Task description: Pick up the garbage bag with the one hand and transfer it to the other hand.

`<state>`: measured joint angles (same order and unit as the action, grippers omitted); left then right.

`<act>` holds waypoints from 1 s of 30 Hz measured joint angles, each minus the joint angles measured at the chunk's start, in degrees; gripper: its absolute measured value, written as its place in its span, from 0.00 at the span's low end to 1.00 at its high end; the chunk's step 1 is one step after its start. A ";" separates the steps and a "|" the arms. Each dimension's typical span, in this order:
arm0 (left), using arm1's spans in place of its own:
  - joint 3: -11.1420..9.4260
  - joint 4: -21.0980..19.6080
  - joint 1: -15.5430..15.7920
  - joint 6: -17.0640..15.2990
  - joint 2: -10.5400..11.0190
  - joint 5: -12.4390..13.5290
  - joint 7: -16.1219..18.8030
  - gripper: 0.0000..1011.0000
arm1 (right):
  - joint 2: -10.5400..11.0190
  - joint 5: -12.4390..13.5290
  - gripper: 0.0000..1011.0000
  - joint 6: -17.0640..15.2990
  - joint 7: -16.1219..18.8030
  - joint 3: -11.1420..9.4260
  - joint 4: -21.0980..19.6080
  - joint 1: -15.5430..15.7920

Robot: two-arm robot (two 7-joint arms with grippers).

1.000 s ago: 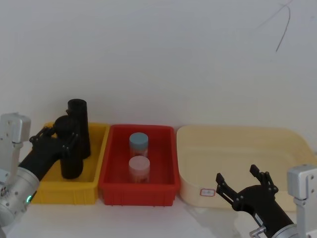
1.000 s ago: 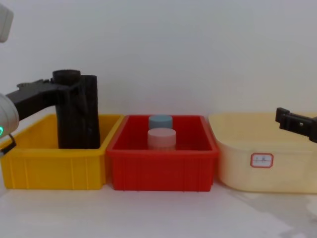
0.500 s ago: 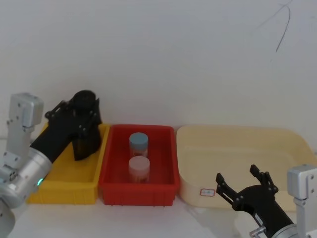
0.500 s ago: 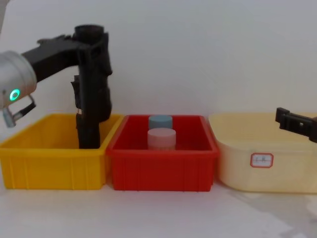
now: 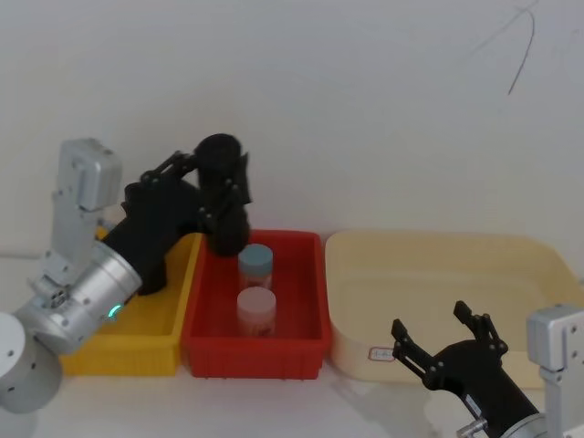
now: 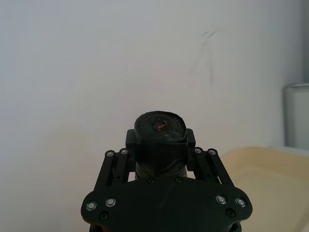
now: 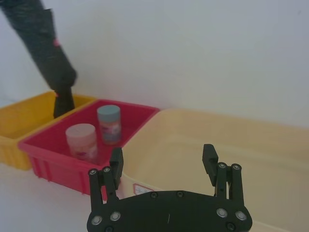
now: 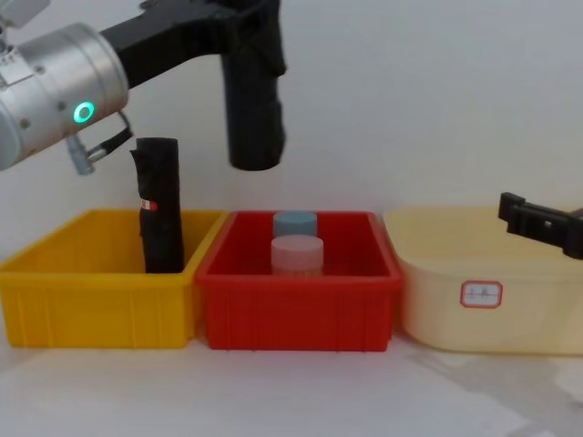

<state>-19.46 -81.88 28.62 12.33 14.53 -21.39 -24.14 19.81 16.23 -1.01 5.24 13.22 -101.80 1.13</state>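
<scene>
The garbage bag (image 5: 226,205), a thick black roll, hangs upright in the air over the back left of the red bin (image 5: 255,351). My left gripper (image 5: 219,182), on the green-ringed arm, is shut on its upper part. In the chest view the garbage bag (image 8: 255,109) hangs well above the bin rim. The left wrist view looks down on the roll's end (image 6: 160,129) between the fingers (image 6: 130,141). My right gripper (image 5: 438,342) stands open low at the front right, before the cream tub (image 5: 456,274); in its own view the right gripper (image 7: 163,157) holds nothing.
A slimmer black roll (image 8: 160,218) with a red-and-white mark stands in the yellow bin (image 8: 91,300). Two jars sit in the red bin, one with a blue lid (image 5: 255,260) and one with a pink lid (image 5: 256,306). A white wall rises behind.
My left arm has lifted the garbage bag out of the yellow bin and carried it up and to the right, over the red bin. The right gripper has barely moved.
</scene>
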 joint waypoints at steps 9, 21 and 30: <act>-2.68 0.34 2.37 -0.59 -1.64 -3.37 -5.61 0.53 | 0.23 -0.53 0.99 0.96 1.49 0.37 -0.91 0.41; -5.25 1.43 4.24 -2.24 -3.38 -6.58 -9.98 0.53 | 0.04 -0.81 0.99 1.10 2.27 0.13 -1.23 0.59; -6.23 1.81 4.88 -2.86 -4.02 -7.72 -11.47 0.53 | -0.32 -0.84 0.99 1.05 2.65 -0.44 -1.18 0.55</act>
<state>-25.69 -80.07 33.49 9.47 10.50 -29.11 -35.61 19.48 15.39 0.04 7.89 12.77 -102.98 1.68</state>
